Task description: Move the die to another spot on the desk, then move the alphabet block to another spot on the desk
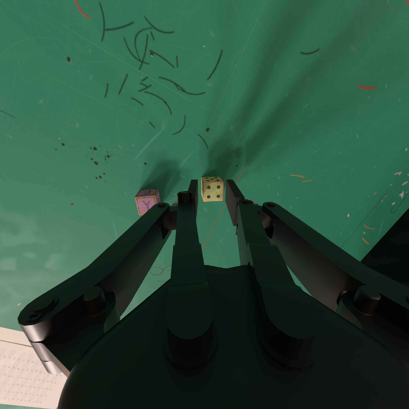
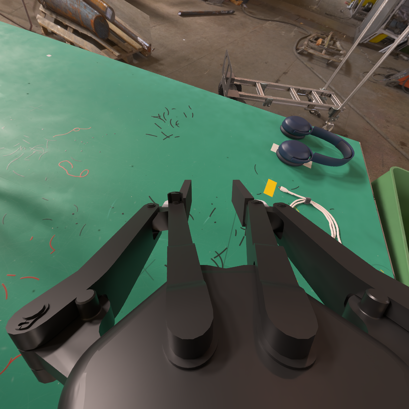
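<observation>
In the left wrist view a yellow die (image 1: 212, 189) with black pips sits on the green desk (image 1: 287, 132). My left gripper (image 1: 211, 183) is low over it, one finger on each side. A thin gap shows on both sides, so it is open around the die. A purple alphabet block (image 1: 147, 201) with a wooden frame stands on the desk just left of the left finger, partly hidden by the gripper's linkage. My right gripper (image 2: 211, 183) is open and empty above bare desk. Neither the die nor the block shows in the right wrist view.
A white printed sheet (image 1: 22, 365) lies at the near left in the left wrist view. In the right wrist view, blue headphones (image 2: 309, 143), a yellow note (image 2: 270, 187) and a coiled white cable (image 2: 316, 212) lie at the right. A green bin (image 2: 396, 221) stands past the desk's right edge.
</observation>
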